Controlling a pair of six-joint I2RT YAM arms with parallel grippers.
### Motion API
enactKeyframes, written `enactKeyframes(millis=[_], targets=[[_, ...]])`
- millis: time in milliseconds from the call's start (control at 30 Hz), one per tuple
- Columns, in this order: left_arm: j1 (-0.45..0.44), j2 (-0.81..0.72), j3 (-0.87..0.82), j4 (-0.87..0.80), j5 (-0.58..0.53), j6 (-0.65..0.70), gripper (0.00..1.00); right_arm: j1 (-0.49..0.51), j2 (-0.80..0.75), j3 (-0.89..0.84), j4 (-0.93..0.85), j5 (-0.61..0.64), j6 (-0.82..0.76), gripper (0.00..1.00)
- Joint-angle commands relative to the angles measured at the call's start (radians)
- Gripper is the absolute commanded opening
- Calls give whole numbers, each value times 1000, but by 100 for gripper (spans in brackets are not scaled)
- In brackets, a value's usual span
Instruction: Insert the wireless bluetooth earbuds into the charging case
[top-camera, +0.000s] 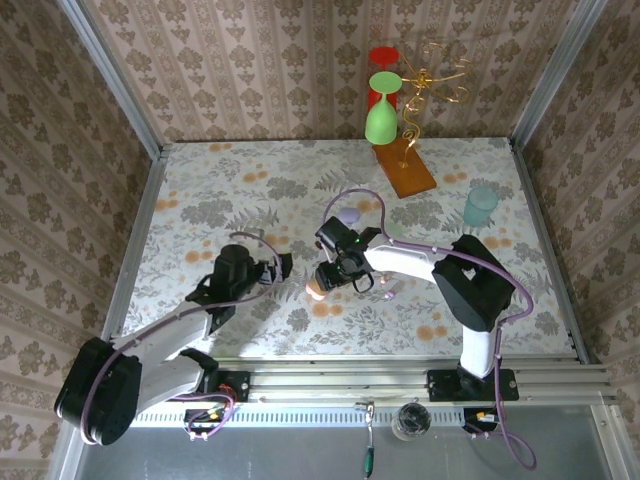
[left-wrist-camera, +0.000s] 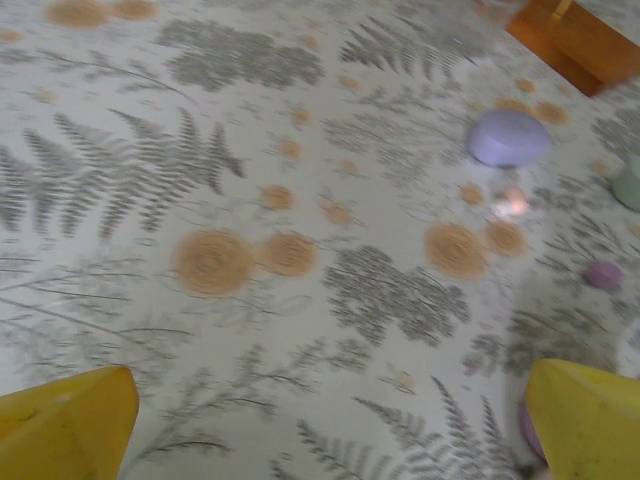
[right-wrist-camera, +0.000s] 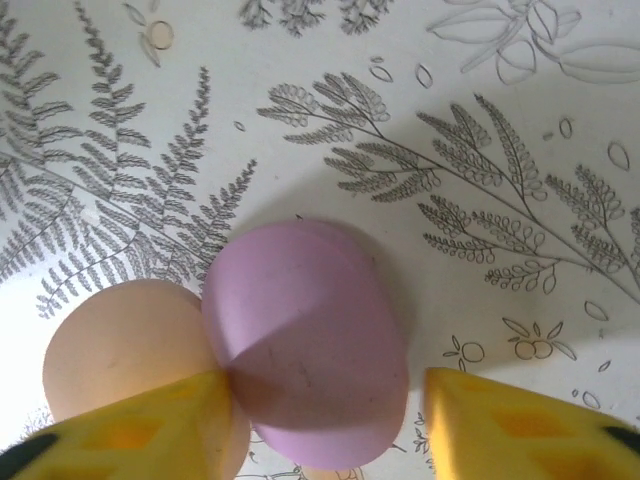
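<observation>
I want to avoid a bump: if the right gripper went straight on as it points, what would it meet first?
Most likely the pink case, lying between the open fingers of the right gripper. The peach case beside it might catch one finger; depth is hard to judge.

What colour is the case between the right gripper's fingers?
The case is pinkish lilac, clearest in the right wrist view.
</observation>
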Motion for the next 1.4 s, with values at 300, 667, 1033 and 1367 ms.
enactKeyframes(millis=[300, 667, 1033, 1367], targets=[[-79, 61, 21, 40, 24, -138, 99, -52, -16, -49, 23, 18, 89, 57], [-110, 127, 52, 29, 69, -190, 97, -104, -79, -96, 75, -42, 86, 66], [4, 66, 4, 30, 94, -182, 97, -140, -84, -41, 15, -44, -270, 85], [101, -81, -41, -59, 121, -130, 97, -138, 35, 78, -122, -42, -776, 83]])
